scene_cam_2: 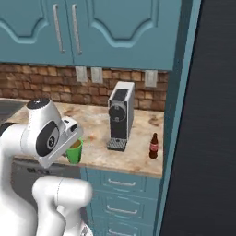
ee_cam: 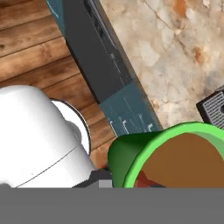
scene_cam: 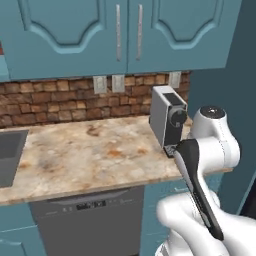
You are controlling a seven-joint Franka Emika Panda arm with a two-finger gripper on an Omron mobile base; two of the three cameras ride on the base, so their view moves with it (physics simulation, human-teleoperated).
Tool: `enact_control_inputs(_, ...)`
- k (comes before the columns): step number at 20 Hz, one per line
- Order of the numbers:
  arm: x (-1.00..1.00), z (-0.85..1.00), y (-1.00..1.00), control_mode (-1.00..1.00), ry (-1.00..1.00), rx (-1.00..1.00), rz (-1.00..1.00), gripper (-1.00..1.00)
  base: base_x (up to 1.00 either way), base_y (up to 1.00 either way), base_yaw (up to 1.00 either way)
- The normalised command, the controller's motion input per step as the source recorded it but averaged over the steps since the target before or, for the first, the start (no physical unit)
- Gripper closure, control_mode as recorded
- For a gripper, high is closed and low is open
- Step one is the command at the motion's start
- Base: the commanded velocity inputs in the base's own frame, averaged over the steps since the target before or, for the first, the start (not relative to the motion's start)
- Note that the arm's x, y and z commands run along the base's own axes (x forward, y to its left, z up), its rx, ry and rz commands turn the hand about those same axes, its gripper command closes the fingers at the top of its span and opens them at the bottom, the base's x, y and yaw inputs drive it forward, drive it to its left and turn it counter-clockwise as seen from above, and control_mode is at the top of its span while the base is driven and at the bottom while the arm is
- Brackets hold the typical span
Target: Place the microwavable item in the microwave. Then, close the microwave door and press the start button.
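Green cup [scene_cam_2: 74, 150] of brown liquid: clamped in gripper fingers, coffee machine [scene_cam_2: 120, 115] at its two o'clock.

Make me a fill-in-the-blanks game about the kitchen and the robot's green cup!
1. The liquid inside the green cup is ____.
2. The small dark bottle on the counter has a ____ label.
3. The wall behind the coffee machine is made of ____.
4. The cabinet doors above the counter are painted ____.

Missing words: brown; red; brick; blue
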Motion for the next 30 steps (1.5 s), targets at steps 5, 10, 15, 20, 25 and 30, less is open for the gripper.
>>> enact_control_inputs(5,0.00,0.00,0.00,1.00,0.00,0.00,0.00,1.00,-0.98,0.63,-0.23)
enact_control_inputs(10,0.00,0.00,0.00,1.00,0.00,0.00,0.00,1.00,-0.99,0.02,-0.63)
enact_control_inputs(15,0.00,0.00,0.00,1.00,0.00,0.00,0.00,1.00,-0.59,0.00,-0.87)
enact_control_inputs(20,0.00,0.00,0.00,1.00,0.00,0.00,0.00,1.00,-0.21,-0.01,-0.86)
enact_control_inputs(25,0.00,0.00,0.00,1.00,0.00,0.00,0.00,1.00,0.38,-0.70,-0.55)
enact_control_inputs(30,0.00,0.00,0.00,1.00,0.00,0.00,0.00,1.00,0.96,-1.00,-0.12)
